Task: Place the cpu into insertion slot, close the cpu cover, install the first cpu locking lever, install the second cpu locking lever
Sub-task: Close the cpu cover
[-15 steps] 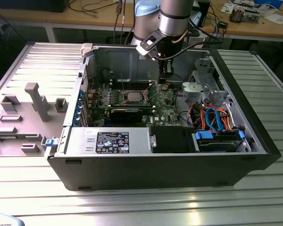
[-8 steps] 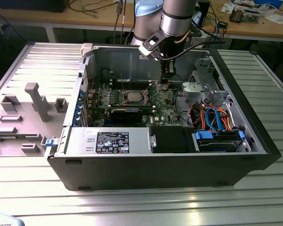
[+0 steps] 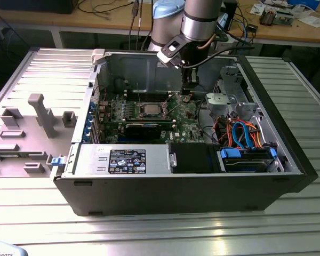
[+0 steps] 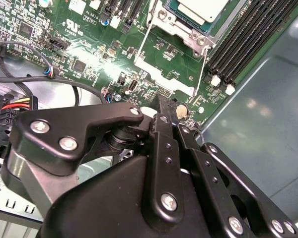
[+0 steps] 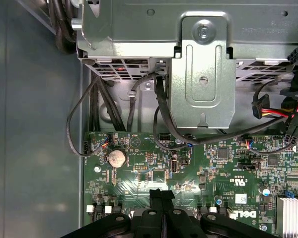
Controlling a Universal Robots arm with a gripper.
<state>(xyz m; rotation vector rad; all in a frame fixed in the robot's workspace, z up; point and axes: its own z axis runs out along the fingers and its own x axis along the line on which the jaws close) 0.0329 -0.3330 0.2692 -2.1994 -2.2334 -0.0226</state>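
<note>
The claw (image 3: 190, 92) hangs low inside the open computer case (image 3: 176, 194), its two fingers (image 5: 156, 198) pressed together with nothing between them. Its tips sit just over the green board (image 5: 139, 186), with a round coin battery (image 4: 182, 110) just beside them. The chip (image 4: 201, 7) lies in its socket (image 4: 162, 16), well apart from the claw, silvery top showing. Two thin wire levers (image 4: 203, 62) run from the socket toward the claw. On the claw's other side stands a metal drive cage (image 5: 203, 74).

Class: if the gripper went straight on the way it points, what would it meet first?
The gripper would probably meet the green circuit board beside the round coin cell; depth is unclear.
</note>
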